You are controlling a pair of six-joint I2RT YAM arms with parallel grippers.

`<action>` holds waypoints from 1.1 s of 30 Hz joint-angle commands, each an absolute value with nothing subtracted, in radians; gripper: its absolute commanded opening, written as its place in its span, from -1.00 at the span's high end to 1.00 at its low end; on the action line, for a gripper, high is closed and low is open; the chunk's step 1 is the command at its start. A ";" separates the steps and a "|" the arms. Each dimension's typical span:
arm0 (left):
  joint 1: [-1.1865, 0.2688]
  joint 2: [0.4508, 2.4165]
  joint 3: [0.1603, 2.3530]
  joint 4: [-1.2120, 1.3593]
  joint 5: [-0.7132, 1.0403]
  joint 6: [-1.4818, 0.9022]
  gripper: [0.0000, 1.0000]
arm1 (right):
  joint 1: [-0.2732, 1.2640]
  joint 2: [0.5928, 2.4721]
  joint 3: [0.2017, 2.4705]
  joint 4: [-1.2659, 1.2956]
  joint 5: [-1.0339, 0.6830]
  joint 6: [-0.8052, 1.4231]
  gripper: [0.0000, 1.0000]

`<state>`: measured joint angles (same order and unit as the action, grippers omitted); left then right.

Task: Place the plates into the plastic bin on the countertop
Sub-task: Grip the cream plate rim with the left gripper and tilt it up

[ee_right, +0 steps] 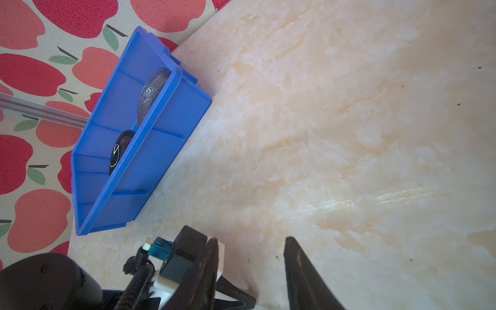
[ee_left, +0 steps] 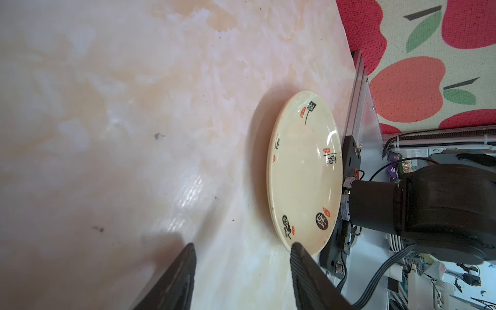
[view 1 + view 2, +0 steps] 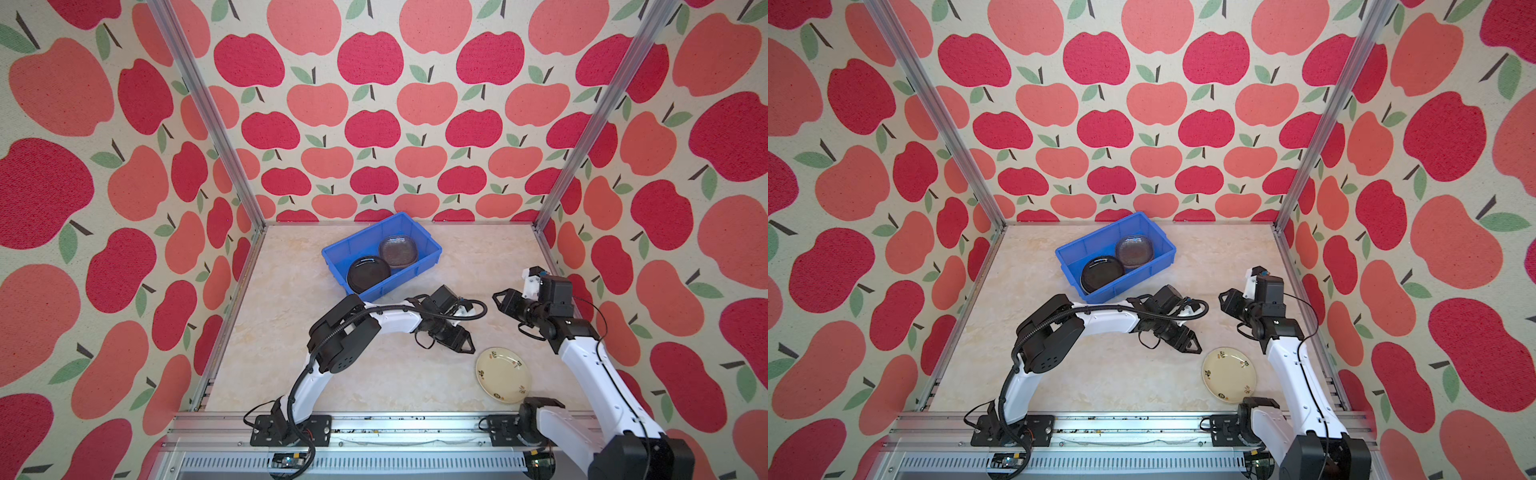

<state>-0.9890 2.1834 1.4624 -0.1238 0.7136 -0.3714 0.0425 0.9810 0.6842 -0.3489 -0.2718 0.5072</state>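
Both top views: the blue bin sat at the back of the countertop, turned at an angle. We saw a black plate and a glass plate lying side by side inside it. A cream plate lay flat on the countertop at the front right, near the right arm's base and well apart from the bin. The left gripper reached across the middle, just beside the cream plate's far rim, and held nothing. The right gripper hung over bare countertop between bin and cream plate, also empty.

Left wrist: the left gripper had its jaws apart with only countertop between them. The cream plate was ahead, with black and red marks on its rim. One fingertip overlapped the plate's edge in the picture; we could not tell if it touched.

Right wrist: the right gripper had its jaws apart with nothing between them. The bin was ahead against the apple-patterned wall, with the glass plate and the black plate showing over its rim. Part of the left arm showed beside one finger.
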 commanded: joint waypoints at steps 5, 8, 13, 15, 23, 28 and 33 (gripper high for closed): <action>-1.022 2.268 1.553 -0.243 0.747 -0.330 -0.05 | 0.014 0.920 0.630 -0.292 -0.277 0.559 0.14; -1.026 2.283 1.570 -0.251 0.754 -0.329 -0.02 | -0.005 0.886 0.622 -0.303 -0.257 0.566 0.14; -1.035 2.327 1.613 -0.281 0.772 -0.326 0.07 | -0.066 0.805 0.598 -0.305 -0.231 0.591 0.14; -1.037 2.347 1.637 -0.302 0.779 -0.323 0.09 | -0.095 0.776 0.588 -0.309 -0.231 0.601 0.13; -1.049 2.404 1.725 -0.378 0.802 -0.300 0.17 | -0.168 0.736 0.566 -0.322 -0.287 0.606 0.12; -1.061 2.435 1.779 -0.434 0.796 -0.285 0.28 | -0.183 0.707 0.556 -0.328 -0.288 0.602 0.12; -1.065 2.456 1.807 -0.462 0.798 -0.280 0.43 | -0.187 0.696 0.547 -0.336 -0.293 0.597 0.12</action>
<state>-1.0527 2.4035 1.8030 -0.3630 0.8211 -0.3103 -0.1799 0.7086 0.5621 -0.3145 -0.2764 0.5930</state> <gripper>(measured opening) 0.293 0.440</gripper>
